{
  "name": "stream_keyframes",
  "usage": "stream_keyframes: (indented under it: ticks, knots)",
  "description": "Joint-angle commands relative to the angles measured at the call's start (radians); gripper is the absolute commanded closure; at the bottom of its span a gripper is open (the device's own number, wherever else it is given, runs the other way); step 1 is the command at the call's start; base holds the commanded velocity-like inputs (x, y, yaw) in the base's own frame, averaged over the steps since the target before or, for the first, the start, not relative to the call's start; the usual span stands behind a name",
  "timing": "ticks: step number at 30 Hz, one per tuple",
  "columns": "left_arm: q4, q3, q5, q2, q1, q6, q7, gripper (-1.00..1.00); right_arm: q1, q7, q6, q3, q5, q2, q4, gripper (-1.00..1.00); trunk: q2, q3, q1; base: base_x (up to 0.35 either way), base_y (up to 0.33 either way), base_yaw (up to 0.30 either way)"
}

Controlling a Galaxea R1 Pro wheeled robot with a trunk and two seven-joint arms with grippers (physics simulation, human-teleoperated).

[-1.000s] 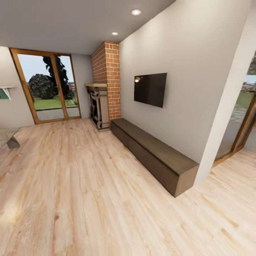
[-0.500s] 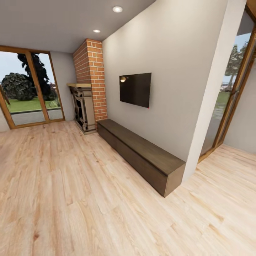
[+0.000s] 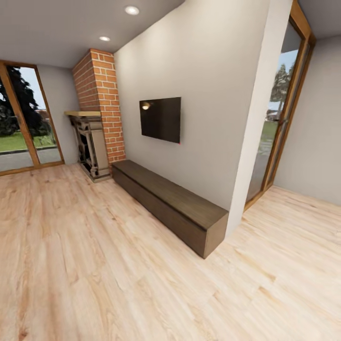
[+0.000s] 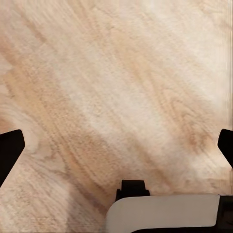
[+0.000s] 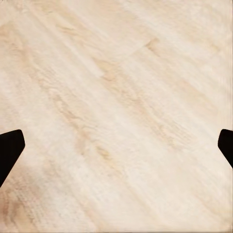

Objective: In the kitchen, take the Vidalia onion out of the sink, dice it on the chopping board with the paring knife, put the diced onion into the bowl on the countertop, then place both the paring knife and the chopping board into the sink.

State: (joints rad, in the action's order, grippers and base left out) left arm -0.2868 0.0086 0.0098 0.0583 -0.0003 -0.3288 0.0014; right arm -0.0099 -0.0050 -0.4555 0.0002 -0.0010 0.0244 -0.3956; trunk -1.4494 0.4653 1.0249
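Observation:
I am in a living room on my way; the kitchen, sink, onion, chopping board, paring knife and bowl are out of view. My left gripper (image 4: 116,145) stands open above the light wood floor (image 4: 121,82), its dark fingertips (image 4: 9,150) far apart at the picture's sides with nothing between them. In the right wrist view my right gripper (image 5: 116,145) is open as well, its black fingertips (image 5: 9,150) wide apart over bare floor (image 5: 121,97).
A long low dark wooden bench (image 3: 170,206) runs along the grey wall under a black television (image 3: 160,119). A brick chimney (image 3: 98,109) with a fireplace (image 3: 90,144) stands at its far end. Glass doors (image 3: 272,137) open to the right, past the wall's corner.
The whole head view has swung to the right: the bench, television and fireplace slid left in the picture, the left glass doors nearly left it, and the right doorway came in.

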Motion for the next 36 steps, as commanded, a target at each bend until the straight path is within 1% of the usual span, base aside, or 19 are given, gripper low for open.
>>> stream_keyframes:
  ticks: [1,18,36]
  knots:
    - [0.0,0.001,0.001,-0.001,0.0,-0.003,0.0,-1.0,-0.001,-0.001,-0.003,0.0,0.0,0.0,0.001,-1.0,-0.001,0.001,0.0,0.066,-0.105,-0.243]
    - [0.001,0.001,0.001,-0.003,0.0,-0.003,0.0,-1.0,-0.001,-0.001,-0.003,0.0,0.0,0.0,0.004,-1.0,-0.001,0.001,0.0,0.131,-0.159,-0.25]
    - [0.001,0.001,0.001,-0.003,0.0,-0.003,0.0,-1.0,-0.001,0.0,-0.003,0.0,0.002,-0.001,0.014,-1.0,-0.001,0.001,0.0,0.008,-0.011,-0.263]
